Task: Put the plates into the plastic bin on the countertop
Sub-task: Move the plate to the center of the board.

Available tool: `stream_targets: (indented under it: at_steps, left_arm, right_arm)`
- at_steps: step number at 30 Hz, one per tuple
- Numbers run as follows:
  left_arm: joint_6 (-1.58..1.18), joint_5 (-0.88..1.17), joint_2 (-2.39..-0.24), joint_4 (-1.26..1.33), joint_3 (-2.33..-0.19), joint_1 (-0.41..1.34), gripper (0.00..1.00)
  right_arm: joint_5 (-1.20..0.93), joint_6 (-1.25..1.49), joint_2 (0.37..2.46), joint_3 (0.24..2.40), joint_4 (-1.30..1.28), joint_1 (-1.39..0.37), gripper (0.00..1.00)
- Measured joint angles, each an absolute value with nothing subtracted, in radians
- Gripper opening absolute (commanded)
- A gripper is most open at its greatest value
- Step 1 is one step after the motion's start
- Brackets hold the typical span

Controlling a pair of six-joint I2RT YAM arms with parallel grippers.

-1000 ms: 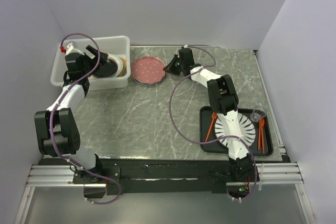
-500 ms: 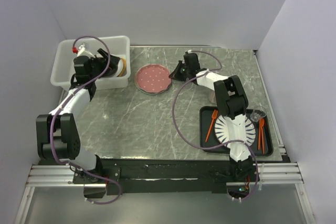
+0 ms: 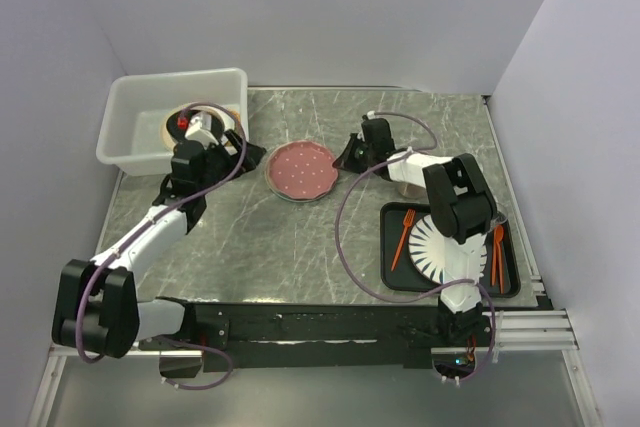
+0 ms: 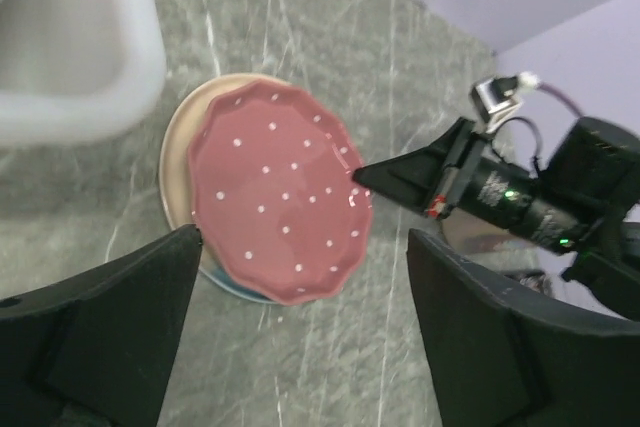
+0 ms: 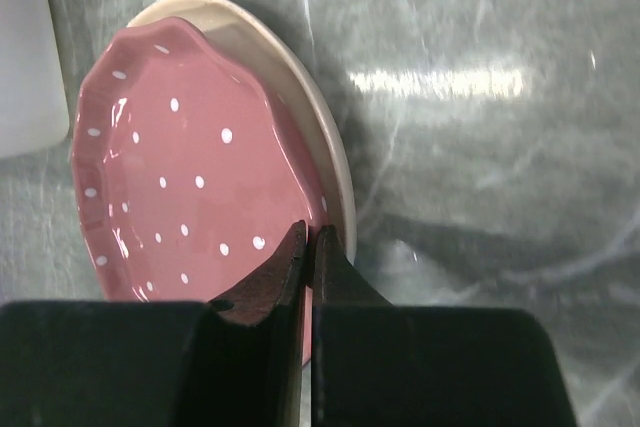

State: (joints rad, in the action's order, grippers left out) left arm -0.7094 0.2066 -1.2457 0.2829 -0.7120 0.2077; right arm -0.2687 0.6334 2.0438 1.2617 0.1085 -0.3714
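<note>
Now, step: next pick-up. The pink plate (image 3: 303, 169) sits on a tan plate (image 4: 175, 162) on the table (image 3: 290, 237), not yet binned.
Left end effector (image 3: 245, 154): fingers spread wide and empty, just short of the stack's edge. The plastic bin (image 3: 170, 79) is close behind it.
Right end effector (image 3: 346, 155): fingers pressed together, pinching the pink plate's opposite rim.
Next move (judged): the left needs a rim to pinch, and the right tip could brace the stack against sliding.
Edges: the plate rims lie low on the table, and the bin wall stands near the stack.
Open room: bare table on the near side of both end effectors. The black tray (image 3: 385, 277) is well apart, on the near side of the right one.
</note>
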Motion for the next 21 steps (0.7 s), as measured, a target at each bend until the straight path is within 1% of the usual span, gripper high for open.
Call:
stream_targets:
  at_steps: [3,6,7,11,21]
  left_arm:
    - [-0.698,0.184,-1.255,0.277,-0.688,0.243,0.82]
    - [-0.691,0.163,-1.287,0.275,-0.675,0.278,0.76]
    - [-0.691,0.159,-1.303,0.275,-0.674,0.289,0.73]
    - [-0.690,0.143,-1.383,0.284,-0.674,0.333,0.67]
    - [-0.670,0.079,-1.589,0.273,-0.730,0.385,0.62]
  right_arm:
    - [-0.272,0.627,2.007,1.203,0.130,-0.371,0.00]
    - [-0.278,0.618,1.981,1.160,0.149,-0.371,0.00]
    - [-0.280,0.615,1.978,1.152,0.157,-0.371,0.00]
    - [-0.285,0.605,1.977,1.144,0.173,-0.370,0.00]
    - [-0.290,0.599,1.977,1.139,0.183,-0.370,0.00]
